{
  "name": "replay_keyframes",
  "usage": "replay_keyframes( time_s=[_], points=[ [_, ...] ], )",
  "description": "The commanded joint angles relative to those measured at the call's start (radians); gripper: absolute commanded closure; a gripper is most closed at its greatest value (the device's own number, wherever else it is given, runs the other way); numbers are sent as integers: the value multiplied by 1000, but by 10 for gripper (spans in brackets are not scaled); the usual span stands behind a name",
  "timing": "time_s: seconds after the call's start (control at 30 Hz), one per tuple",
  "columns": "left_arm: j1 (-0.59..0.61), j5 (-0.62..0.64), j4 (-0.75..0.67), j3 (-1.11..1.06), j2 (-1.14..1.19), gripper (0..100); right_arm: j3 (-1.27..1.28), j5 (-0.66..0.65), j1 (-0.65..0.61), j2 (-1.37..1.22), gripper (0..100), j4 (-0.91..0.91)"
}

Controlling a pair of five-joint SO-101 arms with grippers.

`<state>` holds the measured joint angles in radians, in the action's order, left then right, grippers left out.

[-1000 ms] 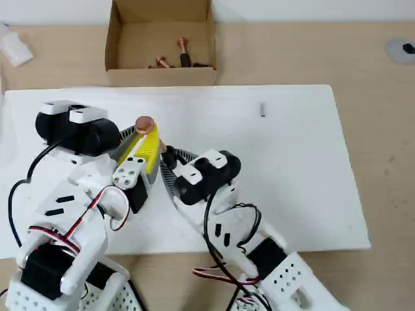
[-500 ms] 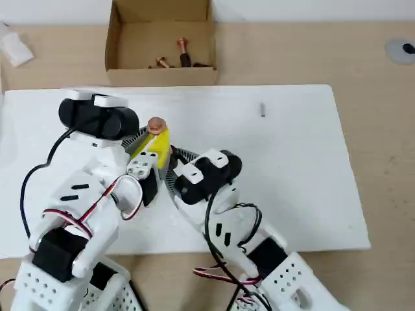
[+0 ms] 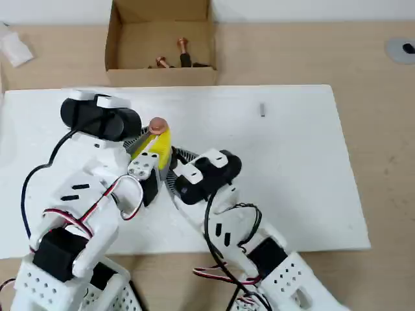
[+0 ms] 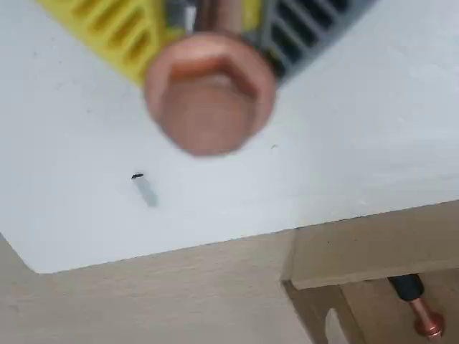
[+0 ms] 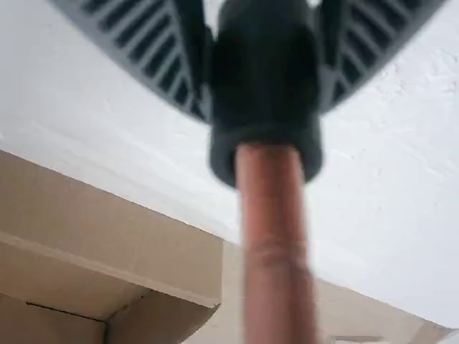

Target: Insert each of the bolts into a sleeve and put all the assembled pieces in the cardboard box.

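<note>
My left gripper (image 3: 155,137), with one yellow finger (image 4: 115,32) and one grey, is shut on a copper bolt (image 3: 157,125) just behind its round head (image 4: 210,100). Right beside it my right gripper (image 3: 170,161) is shut on a black sleeve (image 5: 265,107). A copper shaft (image 5: 276,251) sticks out of the sleeve toward the cardboard box (image 3: 161,76). Both grippers meet over the white sheet, left of its middle. The box stands open at the table's far side, with copper and black assembled pieces (image 3: 183,50) lying inside.
A white sheet (image 3: 292,181) covers the table in front of the box. A small grey piece (image 3: 262,109) lies on it toward the back right. A white object (image 3: 14,48) sits at the far left, and a grey disc (image 3: 401,50) at the far right edge.
My left arm has swung right and toward the box, carrying the bolt head a little rightward. The right arm has stayed where it was.
</note>
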<state>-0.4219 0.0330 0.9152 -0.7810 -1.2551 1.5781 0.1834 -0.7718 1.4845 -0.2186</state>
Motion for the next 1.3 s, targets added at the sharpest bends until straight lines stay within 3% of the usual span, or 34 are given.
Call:
replay_keyframes(
  time_s=[0.0,0.27,0.57,0.7,0.8,1.03,1.27],
  points=[
    [3,15,-21,54,7,899,-5,5,-12,18,989,29],
    [3,11,112,74,7,870,-8,5,-12,18,989,-5],
    [8,15,327,298,8,862,-30,6,28,16,989,-5],
    [153,-5,347,362,12,972,-166,6,171,-44,989,-6],
    [256,-78,336,304,5,996,-348,6,242,-209,989,-6],
    [402,-81,359,241,-1,998,-820,5,257,-739,989,2],
    [439,-83,413,245,-1,997,-1264,5,286,-1207,989,-3]
  ],
)
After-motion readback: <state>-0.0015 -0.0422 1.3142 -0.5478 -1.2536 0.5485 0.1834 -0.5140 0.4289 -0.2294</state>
